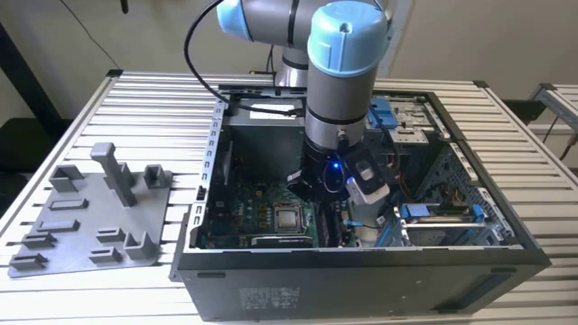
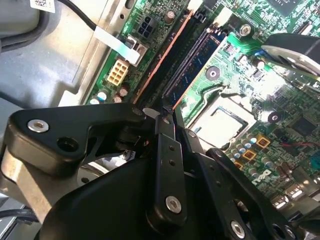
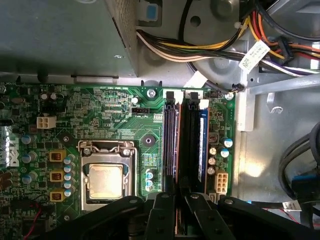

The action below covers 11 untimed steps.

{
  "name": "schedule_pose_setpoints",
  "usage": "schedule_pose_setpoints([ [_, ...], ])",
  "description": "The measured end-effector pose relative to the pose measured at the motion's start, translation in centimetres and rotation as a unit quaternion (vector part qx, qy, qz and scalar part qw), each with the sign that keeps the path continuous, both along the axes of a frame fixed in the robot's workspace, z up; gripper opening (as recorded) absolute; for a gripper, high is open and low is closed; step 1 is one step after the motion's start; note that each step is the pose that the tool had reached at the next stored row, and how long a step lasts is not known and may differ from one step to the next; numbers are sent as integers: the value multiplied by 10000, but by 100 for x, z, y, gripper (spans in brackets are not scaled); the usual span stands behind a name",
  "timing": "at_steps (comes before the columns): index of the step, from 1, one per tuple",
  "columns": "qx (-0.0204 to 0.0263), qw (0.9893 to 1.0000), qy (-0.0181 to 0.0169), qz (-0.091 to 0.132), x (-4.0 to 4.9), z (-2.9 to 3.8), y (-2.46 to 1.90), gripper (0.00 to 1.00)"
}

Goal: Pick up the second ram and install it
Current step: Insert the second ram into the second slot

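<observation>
My gripper (image 3: pixel 175 212) pinches the second ram (image 3: pixel 173 145) by its top edge, standing in a slot beside the processor socket (image 3: pixel 106 172); it looks light, stiff, fragile.

Gripper (image 1: pixel 339 203): fingertips hidden behind the arm's wrist and camera housing in the exterior view. Second ram (image 3: pixel 171 150): near end covered by the gripper's black linkage at 6 o'clock in the first wrist view. Cable bundle (image 3: pixel 270 45): cut off at 1 o'clock.
</observation>
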<state>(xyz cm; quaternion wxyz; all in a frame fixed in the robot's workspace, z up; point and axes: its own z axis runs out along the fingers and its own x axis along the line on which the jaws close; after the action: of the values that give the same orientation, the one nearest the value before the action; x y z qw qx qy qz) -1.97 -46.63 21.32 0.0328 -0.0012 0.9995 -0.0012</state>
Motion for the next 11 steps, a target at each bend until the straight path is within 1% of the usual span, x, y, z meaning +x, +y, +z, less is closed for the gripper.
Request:
schedule_pose_setpoints([
  [3,-4,10000,2,1,0,-36,-1,14],
  [8,1,10000,1,1,1,-41,0,14],
  [10,14,10000,-1,1,2,-49,5,15],
  [11,8,10000,-1,1,1,-47,3,15],
])
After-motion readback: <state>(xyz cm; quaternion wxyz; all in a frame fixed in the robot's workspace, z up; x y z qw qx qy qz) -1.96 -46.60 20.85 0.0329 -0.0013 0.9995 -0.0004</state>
